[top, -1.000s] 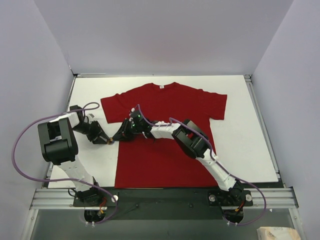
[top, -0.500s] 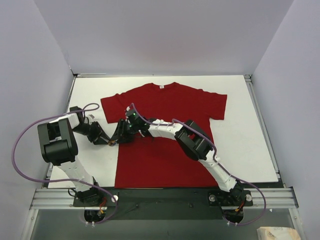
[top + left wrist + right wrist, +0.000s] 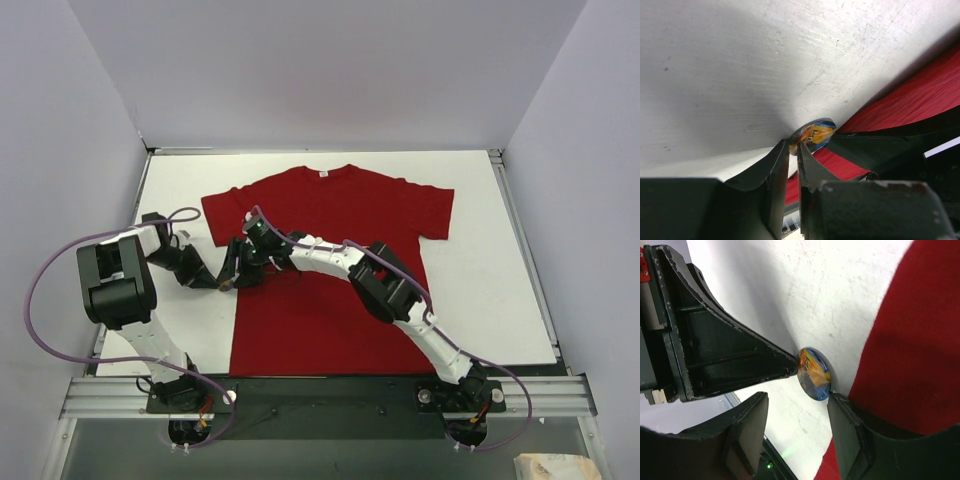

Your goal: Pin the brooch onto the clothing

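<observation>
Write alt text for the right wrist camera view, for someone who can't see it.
The left gripper pinches the small orange-and-blue brooch by its edge over the white table. The right gripper stands open beside it, the red T-shirt alongside.

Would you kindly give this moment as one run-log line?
left gripper: shut on small round orange-yellow-blue brooch | right gripper: open | dark red T-shirt: flat

The left arm (image 3: 112, 282) and right arm (image 3: 392, 285) are built of white links and black housings, each trailed by a purple cable (image 3: 28, 305). Black, wedge-shaped, scuffed fingers (image 3: 720, 355) are fitted to the left gripper (image 3: 793, 367); a red patch (image 3: 643, 265), perhaps a label, is seen behind.
</observation>
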Robot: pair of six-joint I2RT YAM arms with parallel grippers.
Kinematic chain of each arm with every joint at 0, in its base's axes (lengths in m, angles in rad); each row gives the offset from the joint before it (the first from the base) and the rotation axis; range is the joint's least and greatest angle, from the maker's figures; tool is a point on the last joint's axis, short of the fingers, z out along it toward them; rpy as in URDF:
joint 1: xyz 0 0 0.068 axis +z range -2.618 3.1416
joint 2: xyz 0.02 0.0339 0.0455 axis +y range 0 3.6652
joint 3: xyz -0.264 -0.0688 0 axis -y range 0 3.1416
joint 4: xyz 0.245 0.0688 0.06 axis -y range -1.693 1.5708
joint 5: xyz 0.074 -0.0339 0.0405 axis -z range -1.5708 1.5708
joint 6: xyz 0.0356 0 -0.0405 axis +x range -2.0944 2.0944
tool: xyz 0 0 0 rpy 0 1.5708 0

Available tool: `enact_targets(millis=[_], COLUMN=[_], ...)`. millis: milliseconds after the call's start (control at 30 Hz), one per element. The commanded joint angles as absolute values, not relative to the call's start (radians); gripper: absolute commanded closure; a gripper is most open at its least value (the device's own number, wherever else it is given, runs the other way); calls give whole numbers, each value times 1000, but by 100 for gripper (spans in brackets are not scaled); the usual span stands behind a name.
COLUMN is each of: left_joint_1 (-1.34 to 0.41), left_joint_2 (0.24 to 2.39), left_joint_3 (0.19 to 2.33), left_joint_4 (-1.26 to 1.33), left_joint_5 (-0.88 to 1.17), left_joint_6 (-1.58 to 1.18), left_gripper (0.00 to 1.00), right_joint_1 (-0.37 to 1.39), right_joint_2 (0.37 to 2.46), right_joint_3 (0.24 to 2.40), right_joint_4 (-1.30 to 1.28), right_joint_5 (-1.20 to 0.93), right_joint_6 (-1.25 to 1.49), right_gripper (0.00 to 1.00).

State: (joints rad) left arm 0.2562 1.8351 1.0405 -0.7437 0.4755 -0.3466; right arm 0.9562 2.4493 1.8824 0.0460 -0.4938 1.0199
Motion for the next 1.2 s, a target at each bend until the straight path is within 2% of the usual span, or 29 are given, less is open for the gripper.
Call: enact_targets(millis=[0, 133, 300, 500, 533, 667, 767, 800, 867, 933, 1033, 1167], left_joint_1=[242, 239, 239, 239, 239, 238, 236, 238, 236, 235, 209, 94], left_joint_2=[1884, 1888, 1904, 1894, 1888, 1804, 1688, 1652, 1537, 1420, 1286, 1184], left_joint_3=[1037, 1039, 1040, 1039, 1039, 1058, 1092, 1103, 1123, 1147, 1173, 1193], left_joint_4=[-706, -707, -710, -707, -709, -729, -765, -782, -799, -811, -805, -766], left_joint_5=[387, 388, 391, 388, 388, 396, 385, 377, 371, 380, 400, 425], left_joint_6=[-311, -307, -301, -302, -302, -290, -276, -275, -267, -264, -279, -363], left_gripper=[77, 77, 77, 77, 77, 75, 63, 54, 46, 31, 23, 22], right_joint_1=[968, 968, 962, 953, 951, 943, 924, 917, 893, 868, 842, 789], right_joint_2=[2540, 2553, 2513, 2468, 2467, 2438, 2355, 2291, 2215, 2085, 1883, 1570], right_joint_3=[1919, 1924, 1815, 1758, 1758, 1750, 1703, 1688, 1634, 1565, 1465, 1239], right_joint_4=[-9, 80, 242, 221, 218, 199, 186, 177, 147, 120, 86, 81], right_joint_5=[-480, -518, -538, -486, -485, -488, -483, -476, -468, -448, -434, -440], right_joint_6=[1025, 1057, 1109, 1094, 1089, 1057, 1005, 964, 921, 843, 744, 661], right_gripper=[49, 53, 60, 79, 87, 99, 100, 100, 100, 100, 100, 100])
